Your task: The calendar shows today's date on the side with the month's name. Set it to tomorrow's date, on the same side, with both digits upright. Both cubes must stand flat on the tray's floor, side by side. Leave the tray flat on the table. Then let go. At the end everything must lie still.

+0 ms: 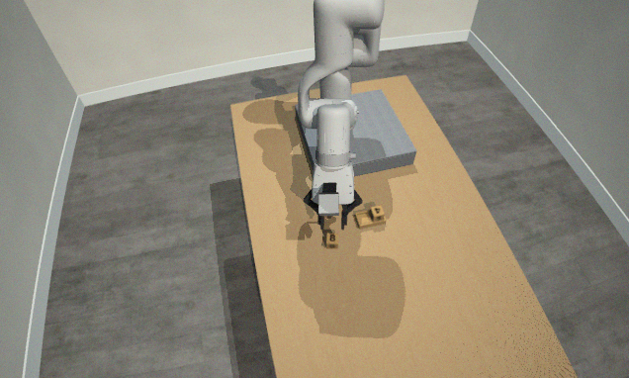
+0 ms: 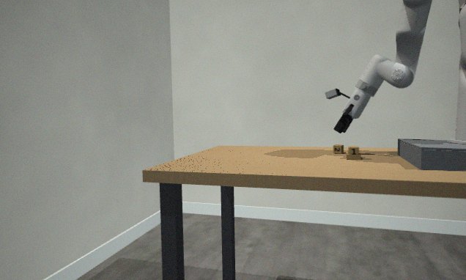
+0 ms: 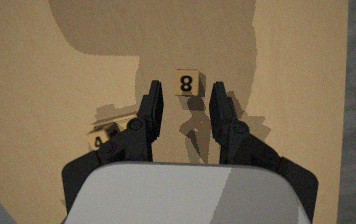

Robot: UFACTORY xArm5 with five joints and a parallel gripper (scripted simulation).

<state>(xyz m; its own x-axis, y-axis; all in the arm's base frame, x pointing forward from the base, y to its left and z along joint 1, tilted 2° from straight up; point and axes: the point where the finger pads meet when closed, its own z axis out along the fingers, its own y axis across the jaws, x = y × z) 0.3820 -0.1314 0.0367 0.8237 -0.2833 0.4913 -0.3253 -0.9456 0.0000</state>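
Relative to the tray (image 1: pixel 364 226) (image 2: pixel 354 157) (image 3: pixel 114 120): one cube (image 1: pixel 377 213) (image 2: pixel 353 150) (image 3: pixel 99 140) seated inside; "8" cube (image 1: pixel 331 239) (image 2: pixel 338 149) (image 3: pixel 187 83) resting outside, nearby; gripper (image 1: pixel 332 226) (image 2: pixel 339 131) (image 3: pixel 186 93) held above table height, partly open, empty.

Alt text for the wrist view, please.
Open gripper above a table, nothing between its fingers; beyond the fingertips, a loose cube shows 8. At left, a finger partly hides the tray and its cube, showing 4.
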